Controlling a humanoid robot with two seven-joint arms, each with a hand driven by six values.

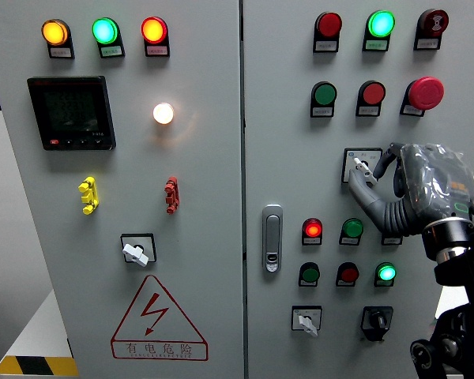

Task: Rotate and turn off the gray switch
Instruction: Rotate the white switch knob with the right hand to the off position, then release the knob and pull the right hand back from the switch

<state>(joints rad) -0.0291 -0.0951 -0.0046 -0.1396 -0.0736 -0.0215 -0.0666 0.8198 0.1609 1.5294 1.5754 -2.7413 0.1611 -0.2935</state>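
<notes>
The gray switch [361,165] sits on the right cabinet door [300,118], just left of the right hand [395,193]. The fingers [362,183] curl on its knob, apparently gripping it.

Bright, even frontal light, sharp focus, soft glow around the white lamp [163,113], faint shadows.

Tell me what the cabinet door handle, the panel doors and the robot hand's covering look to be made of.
Door handle: likely chromed or polished metal; it is silvery with bright reflections.
Panel doors: probably painted sheet metal in matte light grey, flat and even, with a soft glow around the white lamp.
Right hand: its back is wrapped in what looks like clear plastic film, wrinkled and glossy; the fingers look like smooth grey plastic or rubber.
</notes>
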